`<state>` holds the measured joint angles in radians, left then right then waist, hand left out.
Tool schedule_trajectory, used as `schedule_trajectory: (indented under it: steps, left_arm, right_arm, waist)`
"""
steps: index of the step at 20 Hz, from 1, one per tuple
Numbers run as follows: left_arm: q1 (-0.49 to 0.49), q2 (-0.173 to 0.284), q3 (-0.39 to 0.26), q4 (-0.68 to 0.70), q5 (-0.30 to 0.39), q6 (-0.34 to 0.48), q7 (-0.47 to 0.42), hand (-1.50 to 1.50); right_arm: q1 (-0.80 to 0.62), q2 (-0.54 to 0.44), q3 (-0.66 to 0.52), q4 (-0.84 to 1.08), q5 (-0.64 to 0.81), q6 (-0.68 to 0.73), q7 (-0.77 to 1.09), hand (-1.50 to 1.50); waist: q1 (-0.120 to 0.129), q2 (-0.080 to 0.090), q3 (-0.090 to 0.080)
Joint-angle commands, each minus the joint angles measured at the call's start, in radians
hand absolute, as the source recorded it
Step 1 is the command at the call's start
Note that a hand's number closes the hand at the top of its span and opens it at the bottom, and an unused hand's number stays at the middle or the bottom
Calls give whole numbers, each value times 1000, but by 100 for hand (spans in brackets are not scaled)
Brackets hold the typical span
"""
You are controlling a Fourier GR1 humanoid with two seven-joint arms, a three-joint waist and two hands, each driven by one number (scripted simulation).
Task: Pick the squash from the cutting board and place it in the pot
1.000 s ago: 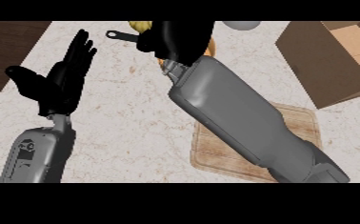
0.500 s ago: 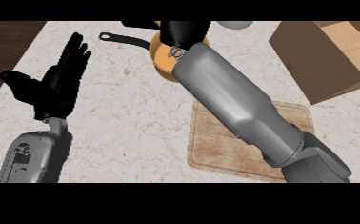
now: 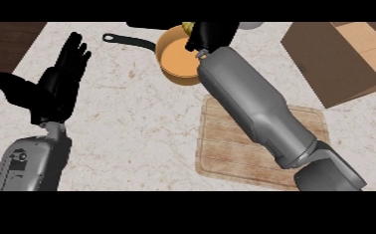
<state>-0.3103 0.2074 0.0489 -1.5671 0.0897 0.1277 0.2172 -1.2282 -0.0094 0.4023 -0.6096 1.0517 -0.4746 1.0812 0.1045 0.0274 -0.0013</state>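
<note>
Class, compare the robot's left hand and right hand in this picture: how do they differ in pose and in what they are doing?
The left hand is open, fingers straight and up, resting at the view's left over bare counter; the right hand is curled, at the far edge of the orange pot. The left hand holds nothing; the right hand seems to hold something yellow, likely the squash, mostly hidden. Both hands are black on grey forearms.

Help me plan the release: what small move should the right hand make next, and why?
Probably lower a little and open over the pot. The right hand is curled round the yellow squash above the pot's far rim, and the cutting board lies bare under the right forearm. The left hand rests open at the left.
</note>
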Motion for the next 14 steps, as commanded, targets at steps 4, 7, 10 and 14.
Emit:
schedule_trajectory:
  steps: [4,7,10,14]
  left_arm:
    - [-1,-4,-16,-27,4,-12,22,0]
    - [1,-38,-38,8,-23,7,-31,0]
    - [17,-20,-22,-12,-5,-8,-21,0]
    - [-25,5,9,10,-9,1,-4,0]
  right_arm:
    - [53,9,-96,36,-225,-203,-101,-150]
    - [46,9,-115,8,-314,-281,-179,-150]
    - [92,9,-138,-42,-351,-444,-287,-150]
    - [79,9,-158,-87,-459,-532,-370,-150]
  waist:
    - [18,5,2]
    - [23,12,2]
    - [24,12,4]
    - [-1,3,3]
